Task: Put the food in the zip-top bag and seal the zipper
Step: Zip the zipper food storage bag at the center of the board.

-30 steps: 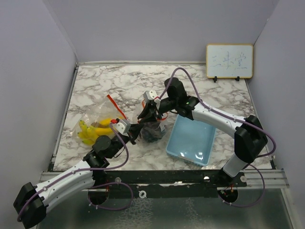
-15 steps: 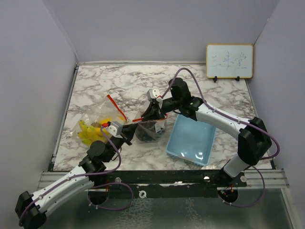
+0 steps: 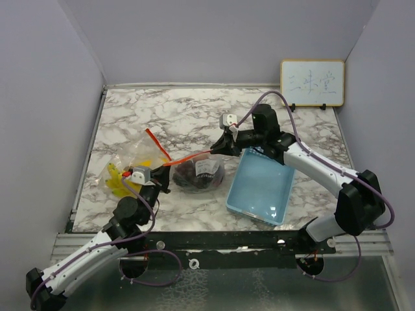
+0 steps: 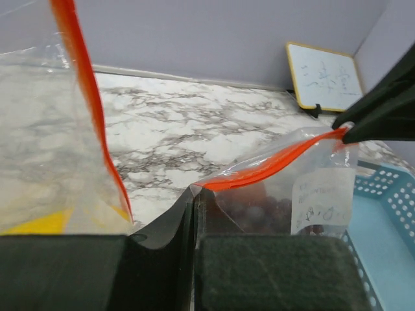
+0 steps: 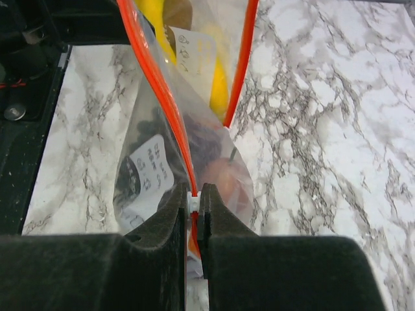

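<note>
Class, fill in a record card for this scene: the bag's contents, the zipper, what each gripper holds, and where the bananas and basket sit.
Zip-top bag: holds dark grapes
Zipper: stretched between both grippers
Left gripper: shut on the bag's corner, at the zipper's end
Right gripper: shut on the zipper
Bananas: left of the bag, behind other clear plastic
Basket: right of the bag

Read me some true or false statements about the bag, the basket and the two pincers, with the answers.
The left pincer and right pincer both pinch the zipper. True.
The grapes are inside the bag. True.
The basket stands right of the bag. True.
The bananas lie in the basket. False: the bananas lie left of the bag.
The whiteboard lies flat. False: the whiteboard stands upright.
</note>
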Motion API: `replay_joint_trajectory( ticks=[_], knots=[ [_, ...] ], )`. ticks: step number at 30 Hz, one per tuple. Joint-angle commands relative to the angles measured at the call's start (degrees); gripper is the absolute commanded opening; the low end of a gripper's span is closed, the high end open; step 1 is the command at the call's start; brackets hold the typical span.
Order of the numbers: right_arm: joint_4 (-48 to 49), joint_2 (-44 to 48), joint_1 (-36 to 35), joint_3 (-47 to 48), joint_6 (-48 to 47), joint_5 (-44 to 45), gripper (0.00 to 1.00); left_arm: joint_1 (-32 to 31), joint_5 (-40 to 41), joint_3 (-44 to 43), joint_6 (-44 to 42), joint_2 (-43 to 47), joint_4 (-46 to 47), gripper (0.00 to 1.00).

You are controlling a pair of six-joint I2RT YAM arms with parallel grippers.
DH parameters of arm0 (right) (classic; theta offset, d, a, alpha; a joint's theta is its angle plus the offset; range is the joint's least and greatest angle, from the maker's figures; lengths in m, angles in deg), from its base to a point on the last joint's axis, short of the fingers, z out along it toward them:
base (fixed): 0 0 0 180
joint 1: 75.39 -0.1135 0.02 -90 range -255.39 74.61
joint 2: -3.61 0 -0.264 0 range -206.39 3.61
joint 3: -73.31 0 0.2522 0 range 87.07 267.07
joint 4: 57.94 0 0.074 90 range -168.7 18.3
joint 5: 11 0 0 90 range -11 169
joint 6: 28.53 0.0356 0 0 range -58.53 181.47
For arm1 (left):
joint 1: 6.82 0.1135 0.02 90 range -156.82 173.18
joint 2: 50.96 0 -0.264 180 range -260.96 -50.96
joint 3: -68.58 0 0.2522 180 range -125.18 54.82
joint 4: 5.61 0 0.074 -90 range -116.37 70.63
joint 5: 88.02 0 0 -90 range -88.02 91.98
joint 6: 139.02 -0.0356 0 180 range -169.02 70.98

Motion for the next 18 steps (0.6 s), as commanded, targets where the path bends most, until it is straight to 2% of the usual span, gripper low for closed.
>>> replay_joint_trajectory(
  ticks=[1, 5, 10, 16, 18],
  knots=[
    [1.48, 4.72, 3.17, -2.76, 0.68, 8.11, 0.02, 0.62, 20.26, -2.66, 0.84, 0.56, -2.9, 0.0],
    [3.17, 6.84, 3.5, -5.18, 1.66, 10.9, 0.02, 0.59, 21.02, -2.78, 1.53, -0.49, -3.06, 0.0],
    [4.21, 7.45, 3.74, -6.06, 3.02, 19.08, 0.02, 0.66, 24.66, -4.2, 3.15, -1.42, -6.61, 0.0],
    [3.91, 6.03, 4.02, -5.84, 4.39, 26.22, 0.02, 0.55, 25.28, -3.73, 4.13, -1.28, -6.82, 0.0],
    [3.12, 5.54, 4.03, -5.0, 5.05, 26.22, 0.02, 0.61, 24.5, -3.41, 4.36, -1.15, -6.07, 0.0]
  ],
)
